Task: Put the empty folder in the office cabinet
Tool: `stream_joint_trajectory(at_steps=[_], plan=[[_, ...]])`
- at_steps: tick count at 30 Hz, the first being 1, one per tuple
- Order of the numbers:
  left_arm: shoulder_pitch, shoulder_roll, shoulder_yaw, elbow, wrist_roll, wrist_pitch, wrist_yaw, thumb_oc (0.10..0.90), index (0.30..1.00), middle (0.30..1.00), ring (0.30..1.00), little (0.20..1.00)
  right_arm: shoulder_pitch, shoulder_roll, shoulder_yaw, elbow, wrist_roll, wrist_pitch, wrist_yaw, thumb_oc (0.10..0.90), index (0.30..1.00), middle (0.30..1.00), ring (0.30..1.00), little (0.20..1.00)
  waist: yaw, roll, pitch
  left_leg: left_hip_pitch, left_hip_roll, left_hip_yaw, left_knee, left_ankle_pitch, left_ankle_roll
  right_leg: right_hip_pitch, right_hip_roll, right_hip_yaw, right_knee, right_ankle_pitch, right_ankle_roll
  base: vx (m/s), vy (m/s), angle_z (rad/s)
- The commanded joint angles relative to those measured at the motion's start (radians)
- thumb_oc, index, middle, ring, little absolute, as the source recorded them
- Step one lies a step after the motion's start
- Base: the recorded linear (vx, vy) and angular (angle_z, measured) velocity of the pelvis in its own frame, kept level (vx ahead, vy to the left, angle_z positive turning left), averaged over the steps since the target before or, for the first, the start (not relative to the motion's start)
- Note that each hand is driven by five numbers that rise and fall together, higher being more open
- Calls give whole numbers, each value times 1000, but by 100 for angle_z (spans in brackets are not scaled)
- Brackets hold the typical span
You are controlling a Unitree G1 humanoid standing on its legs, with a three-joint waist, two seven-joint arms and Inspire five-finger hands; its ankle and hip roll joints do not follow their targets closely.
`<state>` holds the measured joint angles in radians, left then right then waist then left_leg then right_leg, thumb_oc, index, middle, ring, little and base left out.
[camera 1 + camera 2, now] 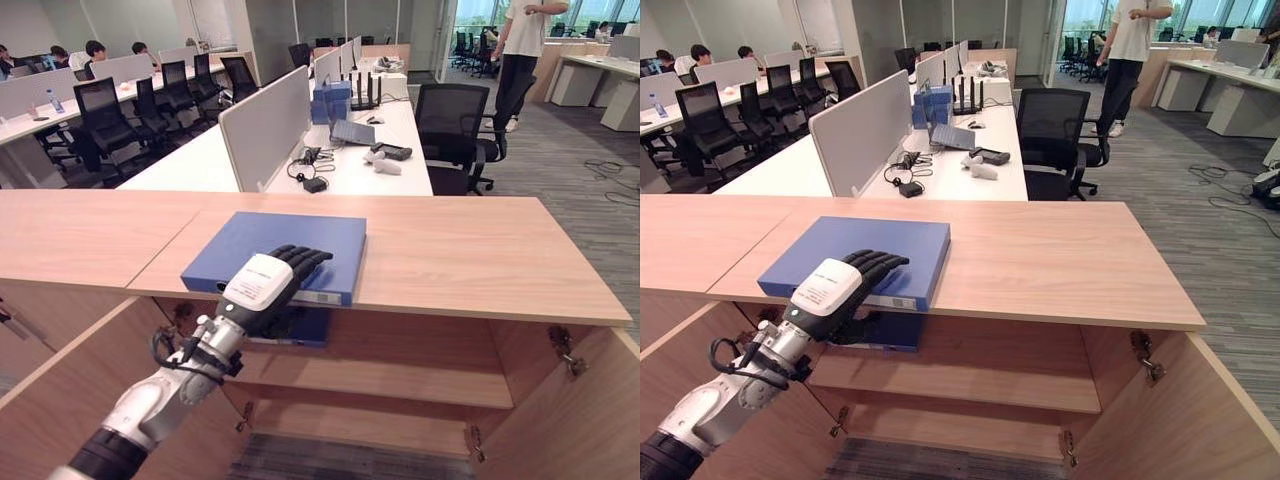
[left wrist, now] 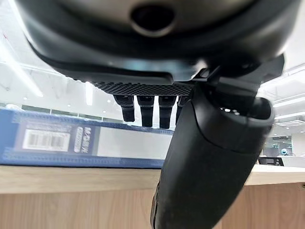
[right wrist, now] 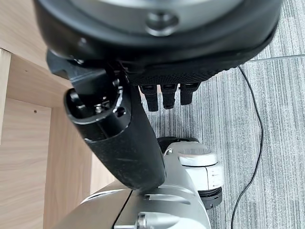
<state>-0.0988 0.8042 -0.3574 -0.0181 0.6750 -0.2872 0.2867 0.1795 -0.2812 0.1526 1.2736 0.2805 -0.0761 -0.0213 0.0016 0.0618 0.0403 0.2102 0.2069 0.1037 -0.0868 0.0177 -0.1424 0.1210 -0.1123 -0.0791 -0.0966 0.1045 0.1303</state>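
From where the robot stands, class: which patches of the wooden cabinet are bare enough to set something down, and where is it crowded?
Bare: the light wooden cabinet top right of the flat blue folder, and the strip to the folder's left. The inner wooden shelf looks bare on its right side. Crowded: the front edge, where the dark left hand rests on the overhanging folder.

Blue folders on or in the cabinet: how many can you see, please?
2: one folder on the cabinet top under the left hand; a second folder on the shelf below. Others may be hidden.
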Motion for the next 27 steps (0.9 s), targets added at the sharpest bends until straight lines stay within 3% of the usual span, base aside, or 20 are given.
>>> stream_joint_trajectory(at_steps=[1, 9, 10, 21, 27], plan=[[-228, 11, 35, -37, -14, -5, 48, 800, 900, 900, 900, 900, -84, 8, 16, 41, 29, -21, 7, 800, 900, 900, 900, 900, -12, -20, 32, 29, -30, 13, 0, -24, -9, 114, 57, 21, 9, -198, -23, 0, 0, 0], [-218, -19, 25, -4, -25, 3, 39, 800, 900, 900, 900, 900, -81, 8, 3, 33, 46, -21, 2, 800, 900, 900, 900, 900, -18, -26, 32, 33, -29, 16, 1, -26, -9, 117, 58, 24, 9, -197, -24, 0, 0, 0], [-213, -22, 26, -1, -30, 3, 34, 400, 300, 300, 300, 300, -81, 8, 1, 34, 46, -21, 3, 800, 900, 900, 900, 900, -18, -28, 32, 33, -29, 17, 1, -26, -9, 117, 59, 25, 9, -197, -25, 0, 0, 0], [-195, -32, 41, -9, -51, 6, 18, 400, 300, 300, 300, 300, -83, 11, -6, 29, 62, -20, 4, 800, 900, 900, 900, 900, -16, -36, 33, 33, -26, 20, 1, -27, -10, 116, 62, 25, 9, -195, -28, 0, 0, 0], [-162, -46, 105, -45, -78, 10, 26, 400, 300, 300, 300, 300, -83, 21, -20, 29, 95, -20, 9, 800, 900, 900, 900, 900, -9, -38, 31, 41, -24, 24, 2, -29, -11, 120, 67, 28, 9, -195, -31, 0, 0, 0]])
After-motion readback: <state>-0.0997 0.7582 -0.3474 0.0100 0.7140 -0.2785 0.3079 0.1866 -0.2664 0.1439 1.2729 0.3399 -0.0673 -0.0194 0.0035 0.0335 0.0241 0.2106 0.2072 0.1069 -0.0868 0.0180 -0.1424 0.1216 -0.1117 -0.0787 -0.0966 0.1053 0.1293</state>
